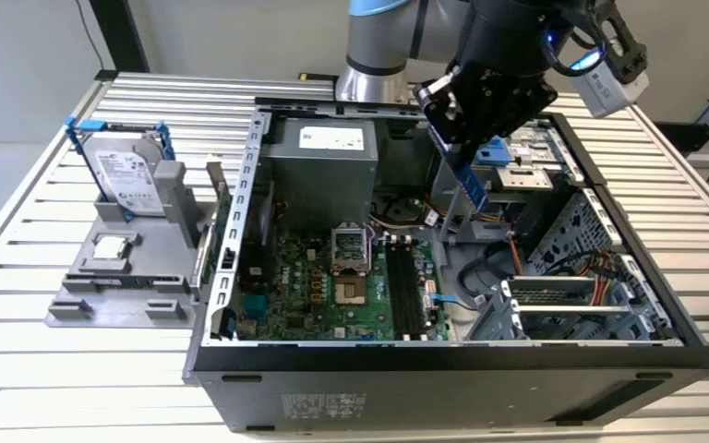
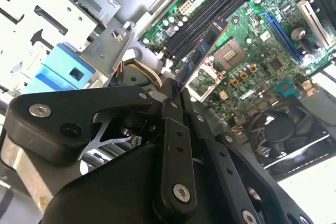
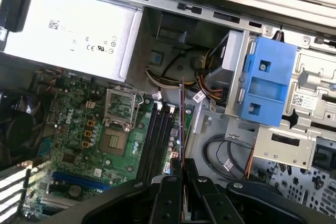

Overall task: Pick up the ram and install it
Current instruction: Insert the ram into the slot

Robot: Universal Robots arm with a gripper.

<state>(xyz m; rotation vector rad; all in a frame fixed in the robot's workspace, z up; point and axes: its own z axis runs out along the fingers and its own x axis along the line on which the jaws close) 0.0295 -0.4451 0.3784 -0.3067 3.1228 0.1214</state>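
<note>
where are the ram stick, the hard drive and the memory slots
ram stick [image 2: 203, 50], second wrist view, middle of its flat face
hard drive [image 1: 125, 173], exterior view, its labelled silver face
memory slots [image 1: 406, 288], exterior view, middle of the black slots

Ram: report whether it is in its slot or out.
Out: the claw holds the ram above the motherboard, clear of the black slots.

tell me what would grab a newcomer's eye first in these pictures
The black gripper hangs over the open computer case, shut on the ram, which points down toward the green motherboard. Outside the case, at the exterior view's left, a blue-framed hard drive stands upright on a grey stand.
</note>
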